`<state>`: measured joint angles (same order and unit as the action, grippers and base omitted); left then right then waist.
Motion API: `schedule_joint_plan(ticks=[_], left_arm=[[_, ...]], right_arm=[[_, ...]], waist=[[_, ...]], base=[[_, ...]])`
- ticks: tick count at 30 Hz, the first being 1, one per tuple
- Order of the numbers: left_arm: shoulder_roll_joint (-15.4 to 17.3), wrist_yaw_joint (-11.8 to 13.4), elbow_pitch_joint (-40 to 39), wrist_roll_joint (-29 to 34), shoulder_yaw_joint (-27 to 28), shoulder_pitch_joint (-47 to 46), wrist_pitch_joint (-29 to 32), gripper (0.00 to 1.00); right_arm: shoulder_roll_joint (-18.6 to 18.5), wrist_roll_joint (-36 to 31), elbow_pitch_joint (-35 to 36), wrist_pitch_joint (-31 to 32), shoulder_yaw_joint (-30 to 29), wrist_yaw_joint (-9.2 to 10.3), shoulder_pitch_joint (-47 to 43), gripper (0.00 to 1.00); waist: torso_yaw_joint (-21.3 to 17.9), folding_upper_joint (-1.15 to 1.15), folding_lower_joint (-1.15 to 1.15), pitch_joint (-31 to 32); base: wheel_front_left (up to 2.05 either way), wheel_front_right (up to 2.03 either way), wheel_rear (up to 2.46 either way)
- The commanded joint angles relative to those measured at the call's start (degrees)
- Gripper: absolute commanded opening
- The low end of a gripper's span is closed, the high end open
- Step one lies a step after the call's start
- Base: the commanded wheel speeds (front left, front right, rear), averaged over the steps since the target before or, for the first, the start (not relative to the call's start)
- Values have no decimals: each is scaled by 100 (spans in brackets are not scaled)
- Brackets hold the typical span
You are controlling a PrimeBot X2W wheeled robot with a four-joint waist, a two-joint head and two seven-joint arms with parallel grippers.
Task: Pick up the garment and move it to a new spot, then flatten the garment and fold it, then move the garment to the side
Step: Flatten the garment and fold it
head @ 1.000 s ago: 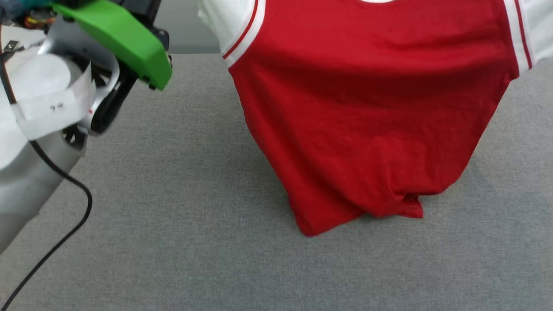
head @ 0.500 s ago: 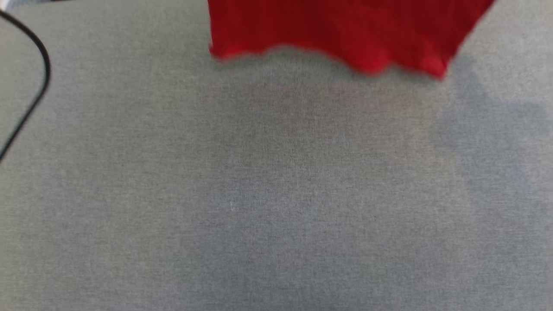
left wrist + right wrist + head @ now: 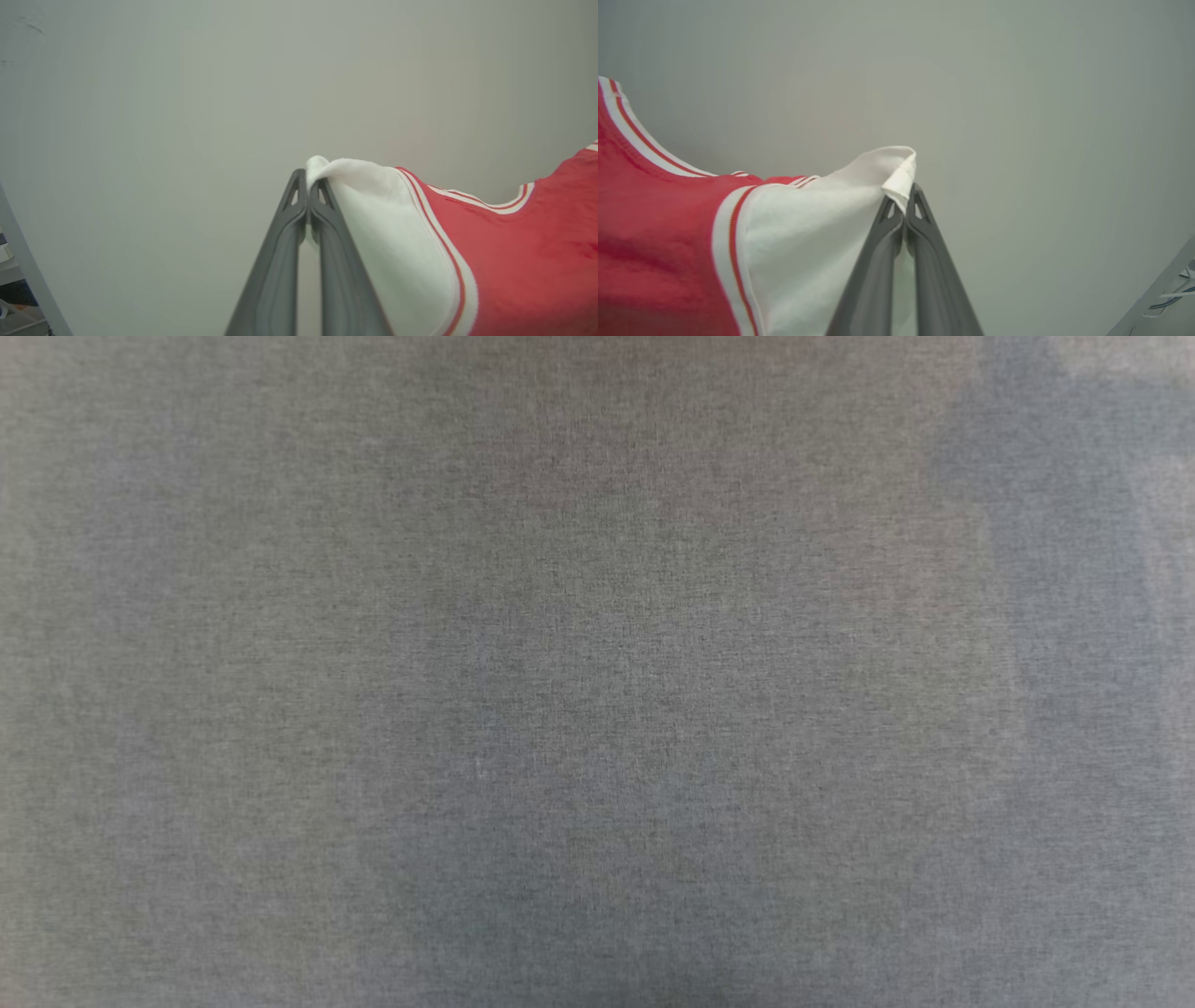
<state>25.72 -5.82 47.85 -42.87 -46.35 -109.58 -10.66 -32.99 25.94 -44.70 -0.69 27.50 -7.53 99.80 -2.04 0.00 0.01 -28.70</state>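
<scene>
The garment [image 3: 514, 261] is a red jersey shirt with white sleeves and red-and-white striped trim, held up in the air between both arms. In the left wrist view my left gripper [image 3: 308, 186] is shut on the edge of one white sleeve, the cloth draping to the right. In the right wrist view my right gripper [image 3: 903, 198] is shut on the folded edge of the other white sleeve, and the garment [image 3: 658, 252] hangs off to the left. A pale wall lies behind both.
The head view looks down on the grey cloth-covered table [image 3: 597, 672], crossed by soft shadows. A pale grey post [image 3: 28, 270] and shelf clutter stand at the left wrist view's lower left; a grey bar with cables [image 3: 1157, 294] is at the right wrist view's lower right.
The red shirt, left forearm and black cable have left the head view off the top; only bare grey table remains. The table's grain hardly shifted, so the shirt has risen.
</scene>
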Motion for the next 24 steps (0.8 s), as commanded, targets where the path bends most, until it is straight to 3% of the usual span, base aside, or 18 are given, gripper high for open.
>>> schedule_joint_plan(ticks=[1,12,19,24], left_arm=[[-51,-39,116,-64,-27,26,-67,0],[48,-150,387,-199,-184,1171,-402,0],[315,-158,-187,-288,-123,2639,-431,0],[530,28,-865,-378,157,4008,-432,0]], right_arm=[[55,51,-111,-112,92,4,55,0],[256,862,-556,-846,786,4,-786,0],[197,1461,-274,-1132,1358,4,-1891,0],[16,1836,54,-1243,1722,4,-2845,0]], waist=[[-22,0,-1,-149],[5,0,-1,25],[51,0,-1,590],[83,0,-1,1064]], base=[[0,0,0],[0,0,0],[0,0,0],[0,0,0]])
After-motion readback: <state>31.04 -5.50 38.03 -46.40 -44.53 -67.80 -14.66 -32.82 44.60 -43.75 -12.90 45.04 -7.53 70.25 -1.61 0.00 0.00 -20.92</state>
